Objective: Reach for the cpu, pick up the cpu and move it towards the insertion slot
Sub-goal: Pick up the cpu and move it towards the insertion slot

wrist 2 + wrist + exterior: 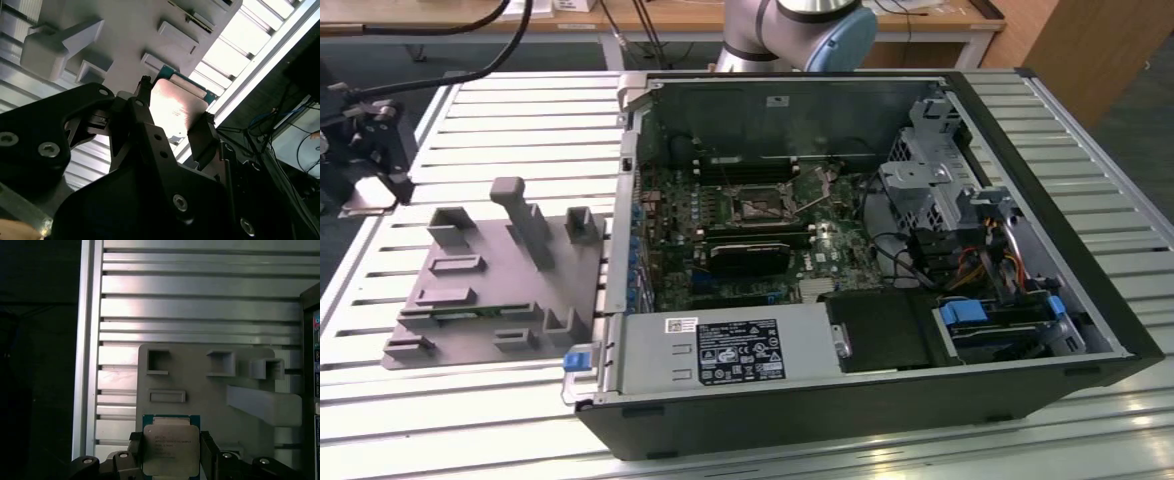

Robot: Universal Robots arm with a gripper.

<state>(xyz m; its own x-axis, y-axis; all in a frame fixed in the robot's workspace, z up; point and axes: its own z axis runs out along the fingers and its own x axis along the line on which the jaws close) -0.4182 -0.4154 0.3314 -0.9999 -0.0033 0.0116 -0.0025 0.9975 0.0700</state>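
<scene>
Cpu [171, 452] sits clamped between both fingers of the pincer [171, 440], by the grey fixture plate [200, 385] on the slatted metal desk [200, 305].

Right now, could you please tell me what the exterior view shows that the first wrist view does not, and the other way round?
Exterior view: the socket on the green board inside the open computer, the black card next to it, and the arm's base.
First wrist view: the gripper closed on the chip, one finger at each side of it.
Both: the grey fixture plate lying on the slatted table.
</scene>
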